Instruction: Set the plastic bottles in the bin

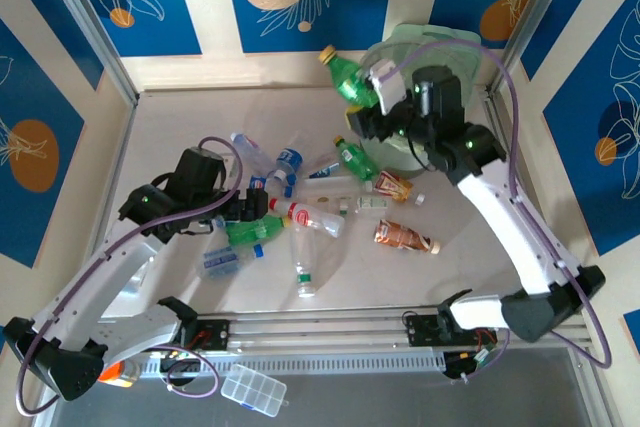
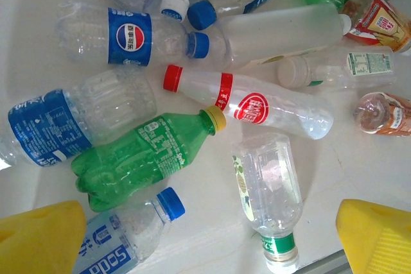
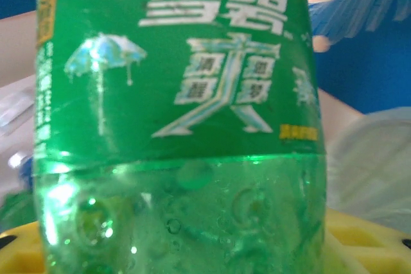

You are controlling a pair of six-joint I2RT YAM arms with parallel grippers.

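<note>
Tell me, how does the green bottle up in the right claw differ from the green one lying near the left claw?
The held green bottle hangs tilted in the air, clamped in the right gripper near the bin; the pile green bottle lies on its side on the table, ungripped. The held one looks smooth and round; the pile one looks dented. Both are green plastic with yellowish caps.

green plastic bottle (image 3: 180,216) in right pincer (image 1: 378,89): glossy, dimpled wall, smooth printed film label | clear plastic bottle (image 2: 270,184) under left pincer (image 2: 209,242): shiny, thin, see-through | its yellow plastic pads (image 2: 376,239): matt, finely ribbed | pale tabletop (image 2: 347,171): smooth, matt
</note>
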